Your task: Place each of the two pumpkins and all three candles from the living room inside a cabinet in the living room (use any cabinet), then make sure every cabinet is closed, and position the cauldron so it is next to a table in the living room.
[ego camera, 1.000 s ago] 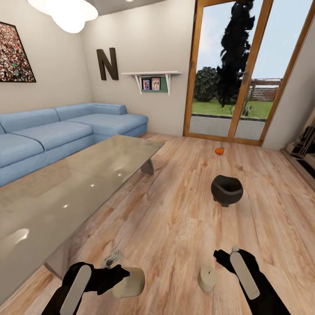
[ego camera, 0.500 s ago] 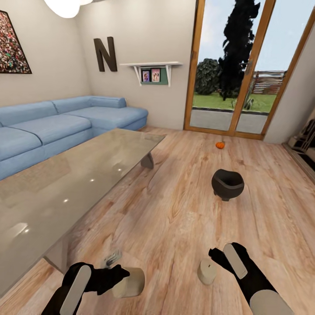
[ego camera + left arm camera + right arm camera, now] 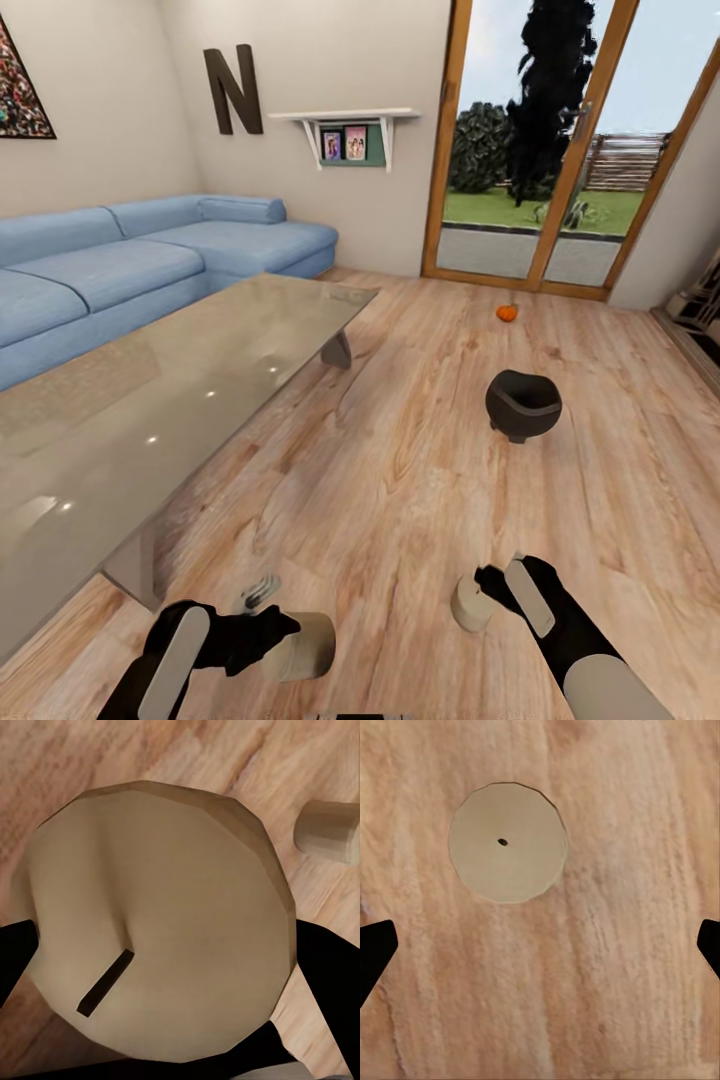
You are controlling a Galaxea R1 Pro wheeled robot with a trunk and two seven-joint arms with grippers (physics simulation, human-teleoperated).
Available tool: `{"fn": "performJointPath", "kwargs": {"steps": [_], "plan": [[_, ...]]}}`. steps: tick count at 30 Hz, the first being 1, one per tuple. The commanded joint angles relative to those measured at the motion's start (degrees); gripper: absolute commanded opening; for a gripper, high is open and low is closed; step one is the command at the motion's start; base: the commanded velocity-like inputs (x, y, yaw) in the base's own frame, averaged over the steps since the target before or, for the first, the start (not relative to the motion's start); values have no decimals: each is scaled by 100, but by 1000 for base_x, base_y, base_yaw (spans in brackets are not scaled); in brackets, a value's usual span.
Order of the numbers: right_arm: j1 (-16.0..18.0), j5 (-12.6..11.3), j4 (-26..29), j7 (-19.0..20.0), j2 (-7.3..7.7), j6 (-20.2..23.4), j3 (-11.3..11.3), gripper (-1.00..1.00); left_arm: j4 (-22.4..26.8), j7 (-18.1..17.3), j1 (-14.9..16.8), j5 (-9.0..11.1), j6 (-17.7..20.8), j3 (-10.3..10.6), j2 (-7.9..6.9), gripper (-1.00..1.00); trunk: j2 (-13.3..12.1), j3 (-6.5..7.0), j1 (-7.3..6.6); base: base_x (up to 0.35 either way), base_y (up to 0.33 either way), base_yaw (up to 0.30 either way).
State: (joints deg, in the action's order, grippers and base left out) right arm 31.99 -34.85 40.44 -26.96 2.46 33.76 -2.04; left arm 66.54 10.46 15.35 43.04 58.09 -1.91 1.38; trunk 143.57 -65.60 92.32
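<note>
1. The living room's wood floor (image 3: 400, 480) filled the frame, with the glass table (image 3: 150, 400) at left.
2. My left gripper (image 3: 262, 628), lower left, was clamped on a candle (image 3: 300, 645) lying sideways.
3. My right gripper (image 3: 490, 585) hung spread above the standing candle (image 3: 468, 605), lower right; judging by the wrist view, it sat off-centre, so closing might tip it.
4. The cauldron (image 3: 522, 403) and a pumpkin (image 3: 507, 313) waited mid-right.
</note>
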Motion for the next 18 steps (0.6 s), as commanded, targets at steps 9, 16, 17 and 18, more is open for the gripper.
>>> {"fn": "performJointPath", "kwargs": {"steps": [9,16,17,18], "plan": [[1,25,-27,511,3,-198,2,100,-2,0,-1,19,1,7,10,-100,12,-200,23,0,0,0],[1,39,-27,567,-5,-203,2,100,-3,0,-3,20,1,-2,9,-100,22,-355,41,0,0,0],[1,39,-27,567,-6,-203,2,100,-2,0,-2,20,1,-2,9,-100,23,-377,43,0,0,0],[1,40,-27,568,-7,-203,3,100,-2,0,-3,20,1,-2,10,-100,25,-399,46,0,0,0]]}}
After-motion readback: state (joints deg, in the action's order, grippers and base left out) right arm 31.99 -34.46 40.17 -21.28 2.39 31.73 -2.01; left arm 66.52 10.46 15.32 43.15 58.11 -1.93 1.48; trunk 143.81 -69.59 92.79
